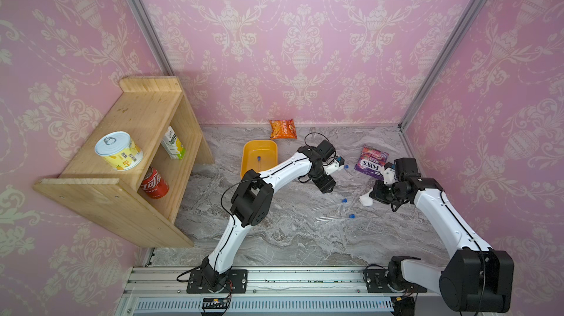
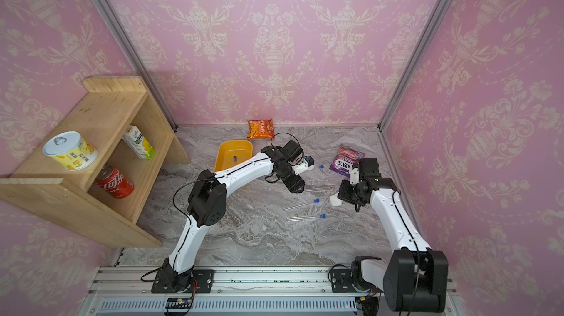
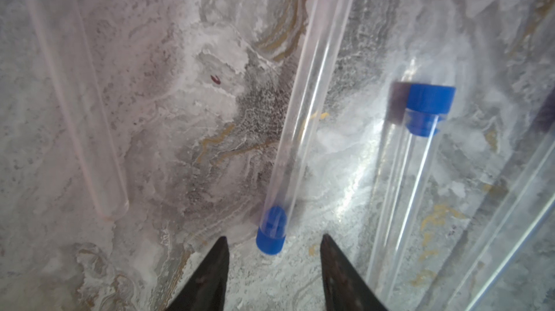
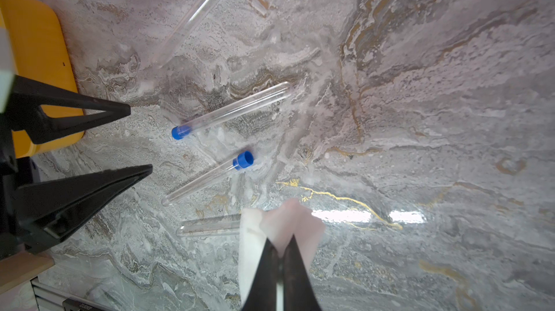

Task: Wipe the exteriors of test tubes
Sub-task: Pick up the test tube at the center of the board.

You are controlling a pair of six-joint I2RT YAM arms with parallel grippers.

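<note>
Left gripper (image 3: 274,237): jaws apart, nothing clasped. The blue cap (image 3: 268,243) of one test tube (image 3: 303,99) lies on the marble table (image 3: 150,114) between the fingertips; I cannot tell whether either tip touches it. The tube's far end is cut off in the wrist view, and in both top views the wrist hides only part of the tube.

Right gripper (image 4: 280,240): clenched on a white wipe (image 4: 250,234). In its wrist view the wipe covers the capped end of a second tube (image 4: 210,225).

A third tube (image 1: 331,204) lies in the open between the arms. A fourth tube (image 1: 347,168) lies near the purple bag (image 1: 370,161), its clear body hard to make out against the marble. A fifth tube (image 1: 258,163) lies in the orange tray (image 1: 251,151), which is partly behind the left arm.
</note>
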